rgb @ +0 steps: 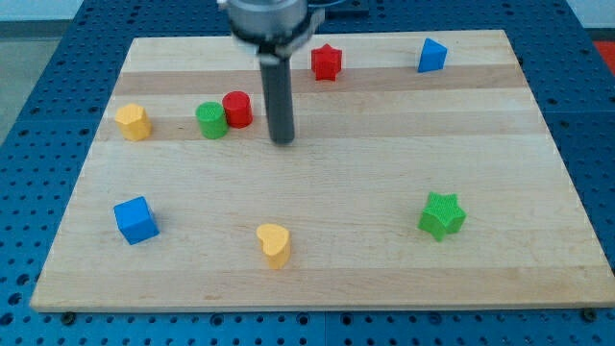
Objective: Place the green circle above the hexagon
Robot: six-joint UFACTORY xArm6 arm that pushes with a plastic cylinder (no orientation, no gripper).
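Presently catalogued, working outward from my tip [282,140]: the lower end of a straight dark rod, resting on the pale wooden board [317,269] in its upper-left-of-centre area. No jaws exist on this rod, so nothing is grasped; the tip touches no block.

Item 1. Red plastic cylinder [237,109], near the tip on the view's left, slightly higher, apart from it.

Item 2. Green plastic circle block [211,120], the task's piece, touching or just beside the red cylinder on its left; contact cannot be confirmed.

Item 3. Yellow plastic hexagon-like block [134,122], further to the view's left, near the board's left edge, level with the green circle and apart from it.

Item 4. Red plastic star [327,61], above and right of the tip, near the top edge.

Item 5. Blue plastic block [432,55], angular, exact shape unclear, top right.

Item 6. Yellow plastic heart [274,243], below the tip, near the bottom edge.

Item 7. Blue plastic cube [135,219], lower left.

Item 8. Green plastic star [442,214], lower right, well apart from everything else.
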